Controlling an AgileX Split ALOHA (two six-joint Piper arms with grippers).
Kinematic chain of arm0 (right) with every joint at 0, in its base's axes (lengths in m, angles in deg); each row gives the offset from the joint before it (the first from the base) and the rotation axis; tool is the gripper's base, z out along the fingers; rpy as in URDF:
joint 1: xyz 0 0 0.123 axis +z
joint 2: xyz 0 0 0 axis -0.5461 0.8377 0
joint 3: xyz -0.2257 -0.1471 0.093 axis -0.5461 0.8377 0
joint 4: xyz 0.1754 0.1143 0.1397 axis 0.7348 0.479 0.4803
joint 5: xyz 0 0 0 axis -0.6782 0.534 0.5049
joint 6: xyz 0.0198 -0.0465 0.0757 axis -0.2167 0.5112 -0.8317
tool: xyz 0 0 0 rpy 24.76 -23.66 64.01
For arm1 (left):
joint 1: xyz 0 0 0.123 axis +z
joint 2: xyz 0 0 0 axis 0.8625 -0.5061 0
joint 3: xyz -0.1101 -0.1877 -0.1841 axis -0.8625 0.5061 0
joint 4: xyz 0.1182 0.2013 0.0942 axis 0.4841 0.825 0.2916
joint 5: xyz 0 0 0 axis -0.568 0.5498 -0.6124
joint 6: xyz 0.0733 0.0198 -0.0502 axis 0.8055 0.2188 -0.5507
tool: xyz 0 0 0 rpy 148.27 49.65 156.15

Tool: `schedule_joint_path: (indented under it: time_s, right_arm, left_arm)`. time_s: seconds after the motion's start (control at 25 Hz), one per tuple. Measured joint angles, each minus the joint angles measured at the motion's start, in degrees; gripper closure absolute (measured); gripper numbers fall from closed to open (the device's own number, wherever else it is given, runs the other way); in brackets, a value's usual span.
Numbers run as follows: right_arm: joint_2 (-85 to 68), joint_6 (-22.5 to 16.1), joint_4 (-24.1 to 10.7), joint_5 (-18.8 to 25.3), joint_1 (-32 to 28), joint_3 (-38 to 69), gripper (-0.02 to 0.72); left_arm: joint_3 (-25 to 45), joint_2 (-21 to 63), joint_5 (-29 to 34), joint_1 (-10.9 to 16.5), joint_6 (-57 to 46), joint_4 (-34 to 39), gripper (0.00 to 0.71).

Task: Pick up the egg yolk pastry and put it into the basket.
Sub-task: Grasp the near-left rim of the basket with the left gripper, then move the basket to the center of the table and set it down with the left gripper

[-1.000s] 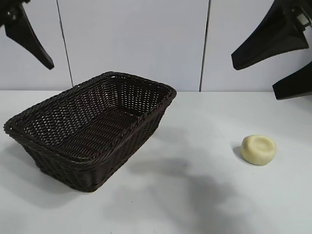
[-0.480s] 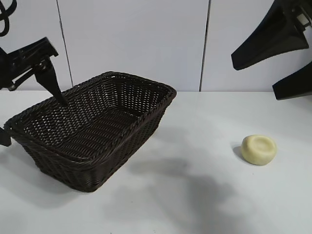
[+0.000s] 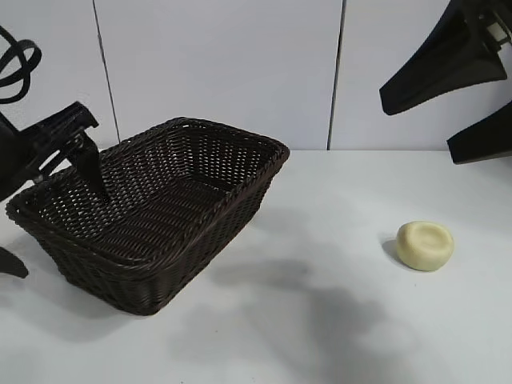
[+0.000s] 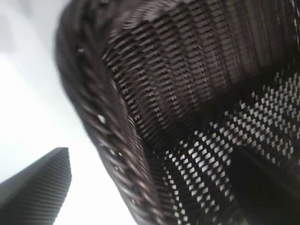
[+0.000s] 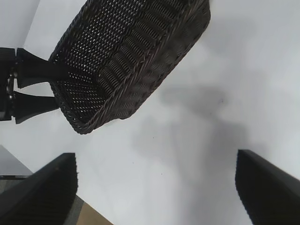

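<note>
progress: not started, nothing picked | egg yolk pastry (image 3: 425, 245): lies on the table at lower right of frame, well apart from the basket (image 3: 200, 138) | left gripper (image 3: 50, 210): wide open, empty, seems to straddle the basket's left rim | right gripper (image 3: 460, 100): upper right, wide open, empty | left: grasp, carry, drop
</note>
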Motion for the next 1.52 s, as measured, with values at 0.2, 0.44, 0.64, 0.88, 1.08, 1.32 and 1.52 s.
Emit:
schedule_joint_path:
  time_s: [0.2,0.44,0.64,0.88,1.08,1.32,1.52]
  right_arm:
    - [0.0,0.0,0.0,0.0,0.0,0.0,0.049]
    - [0.0,0.0,0.04,0.0,0.0,0.0,0.049]
    - [0.0,0.0,0.04,0.0,0.0,0.0,0.049]
    - [0.0,0.0,0.04,0.0,0.0,0.0,0.049]
    - [0.0,0.0,0.04,0.04,0.0,0.0,0.049]
    - [0.0,0.0,0.04,0.04,0.0,0.0,0.049]
    - [0.0,0.0,0.04,0.04,0.0,0.0,0.049]
  left_arm:
    - [0.0,-1.05,-1.5,-0.06,0.0,0.0,0.052]
    - [0.0,-1.93,-1.5,-0.06,0.0,0.0,0.069]
    - [0.0,-1.95,-1.28,-0.06,0.0,0.0,0.323]
    - [0.0,-1.89,-1.82,-0.06,-0.51,-1.38,0.587]
    - [-0.87,-1.96,-0.53,-0.06,-0.33,-2.8,0.611]
    - [-5.14,-2.34,5.56,-0.06,-0.16,-2.05,0.611]
    - [-9.57,-2.34,9.62,-0.06,-0.16,0.62,0.611]
